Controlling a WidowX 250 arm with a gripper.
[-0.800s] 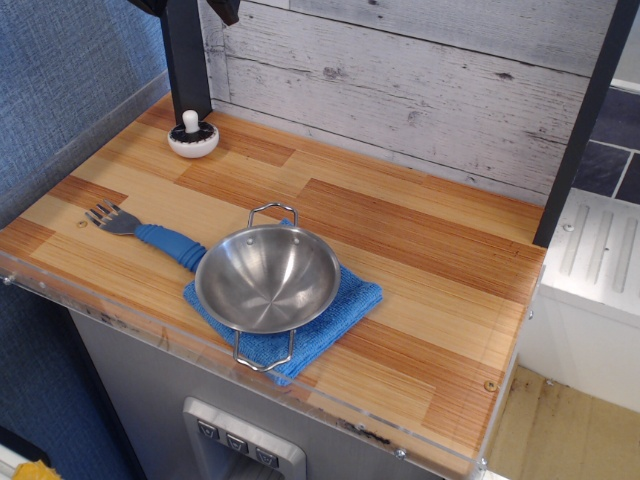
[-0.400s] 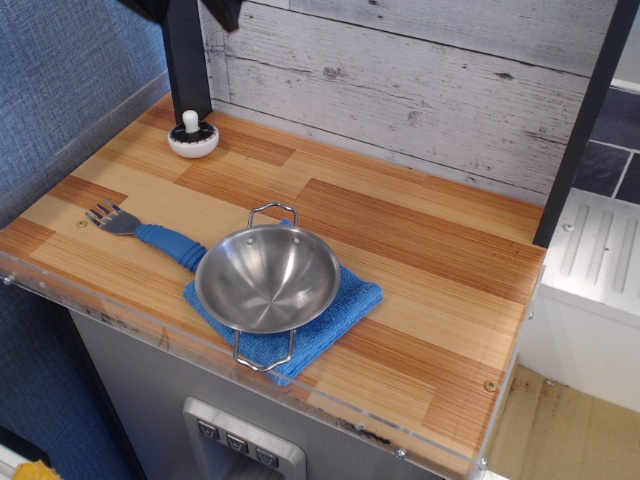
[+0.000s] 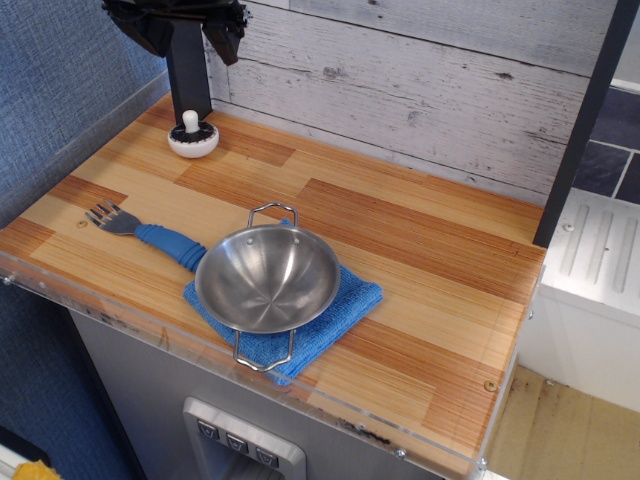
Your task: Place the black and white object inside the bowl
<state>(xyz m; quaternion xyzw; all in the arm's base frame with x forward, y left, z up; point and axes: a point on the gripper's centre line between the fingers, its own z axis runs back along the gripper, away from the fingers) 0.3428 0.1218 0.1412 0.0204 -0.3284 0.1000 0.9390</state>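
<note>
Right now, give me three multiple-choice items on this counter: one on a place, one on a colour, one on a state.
1. Where does the black and white object sit?
A. inside the bowl
B. at the counter's far-left corner
C. on the cloth

2. What colour is the cloth under the bowl?
A. blue
B. red
C. white

3. What is the bowl's state?
A. overturned
B. upright and empty
C. holding the fork

Key: 1 B, it stands by the wall; 2 A, blue shows around the bowl; 3 B, its bare inside faces up.
</note>
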